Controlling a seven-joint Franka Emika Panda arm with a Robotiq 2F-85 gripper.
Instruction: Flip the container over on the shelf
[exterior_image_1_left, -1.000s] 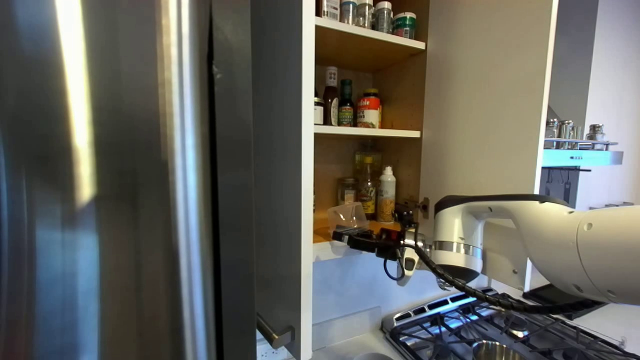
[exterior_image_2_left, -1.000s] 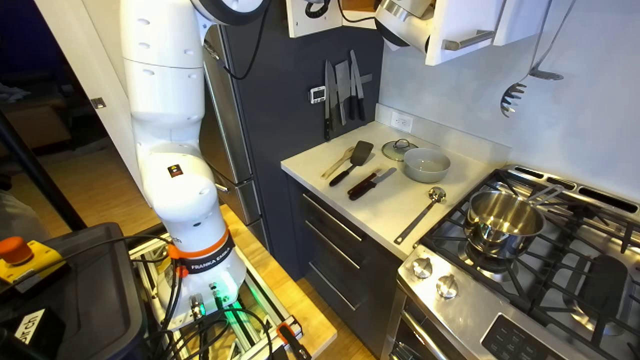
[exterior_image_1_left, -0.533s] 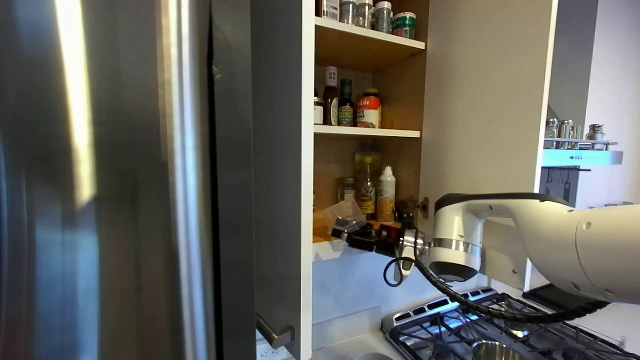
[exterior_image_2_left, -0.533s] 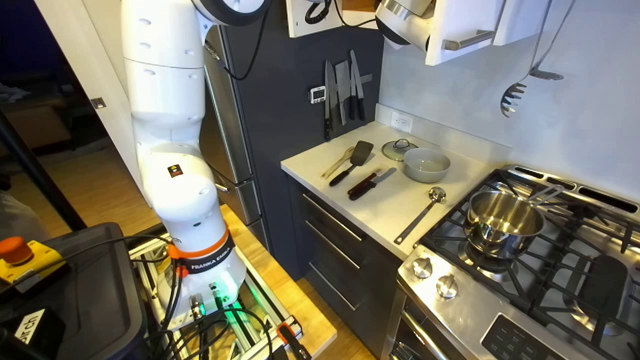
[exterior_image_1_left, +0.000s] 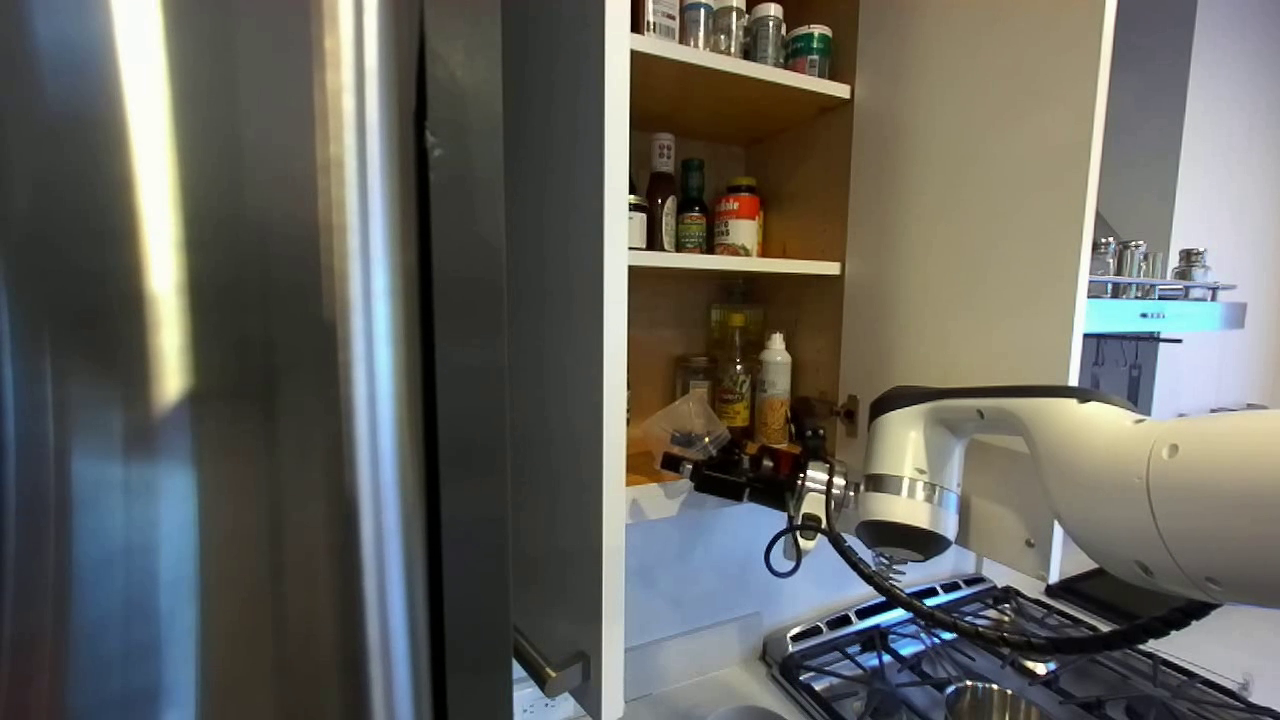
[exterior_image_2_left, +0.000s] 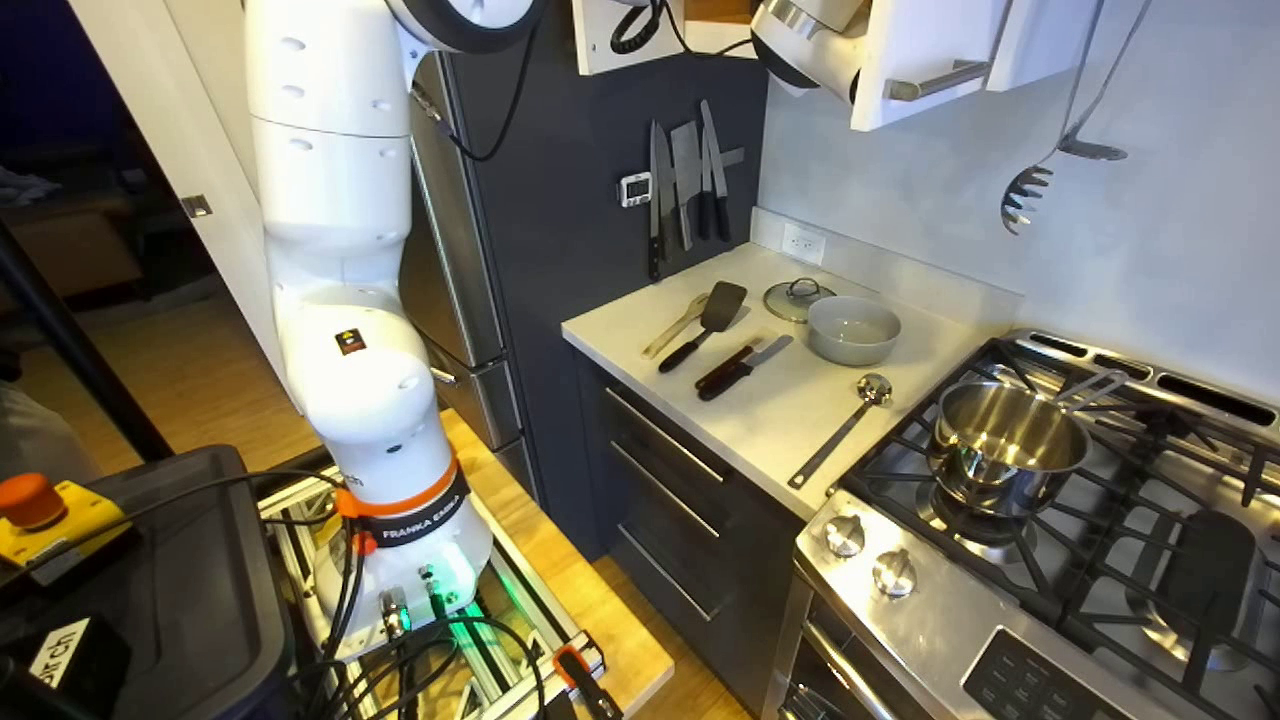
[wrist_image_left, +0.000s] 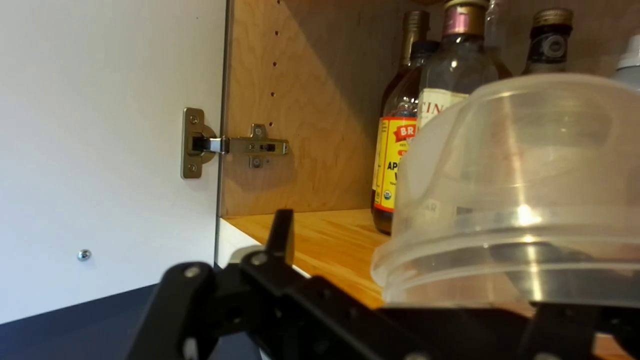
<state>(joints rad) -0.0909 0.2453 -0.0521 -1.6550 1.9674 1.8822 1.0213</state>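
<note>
In an exterior view the clear container tilts at the front of the bottom shelf, overlapping the wide-spread pincer; farther right, set back, stands the white bottle. In the wrist view one finger stands apart from the container; whether the other touches it, I cannot tell.

In the wrist view, the shelf lies beyond your jaws, the container rightward before the bottles, the hinge ahead left.

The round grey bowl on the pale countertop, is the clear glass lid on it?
No, the clear glass lid lies on the pale countertop beside the round grey bowl.
</note>
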